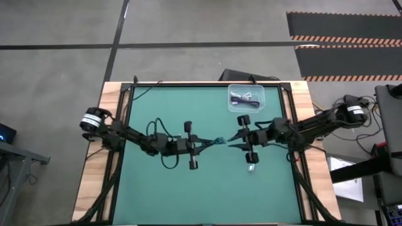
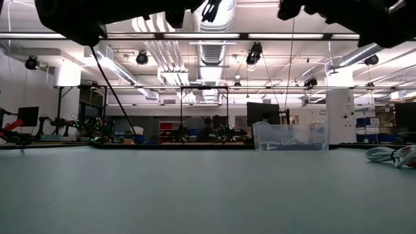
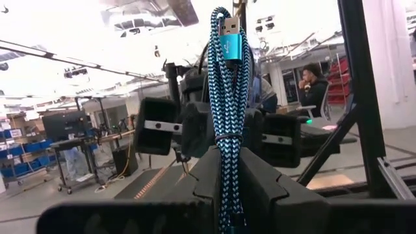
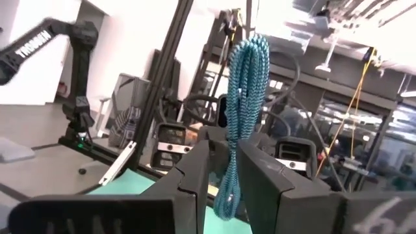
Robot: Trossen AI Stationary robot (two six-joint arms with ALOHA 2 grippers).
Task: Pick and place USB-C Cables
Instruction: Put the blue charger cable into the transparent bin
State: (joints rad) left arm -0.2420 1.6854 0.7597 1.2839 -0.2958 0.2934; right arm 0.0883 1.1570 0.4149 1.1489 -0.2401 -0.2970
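High view, table: a green mat (image 1: 188,194) lies on a pale wooden table (image 1: 91,182), with both dark arms reaching in toward its middle.
High view, left tool: the left tool (image 1: 212,142) points toward the right arm and holds the teal-blue braided USB-C cable bundle (image 1: 218,140) at its tips.
High view, right tool: the right tool (image 1: 231,141) faces it from the other side, its tips just beside the same teal bundle; the fingers look spread apart here.
High view, box: a clear plastic box (image 1: 260,89) sits near the far edge of the mat, with a dark navy-black cable bundle (image 1: 244,98) inside it.
High view, third cable: a white-grey cable bundle (image 1: 251,167) lies on the mat near the right arm, on its near side.
Low view: the clear box (image 2: 290,137) stands far back on the table; the white-grey bundle (image 2: 392,155) lies at the right edge. Both arms show only as dark shapes overhead.
Left wrist view: the teal bundle (image 3: 227,110) stands upright, clamped between the two dark fingers (image 3: 195,185) of the left tool (image 3: 229,195), its metal plug uppermost. The right arm is close behind it.
Right wrist view: the teal bundle (image 4: 240,123) hangs in the gap of the right tool (image 4: 224,188); its fingers (image 4: 276,185) stand either side, narrowly apart, and contact cannot be made out.
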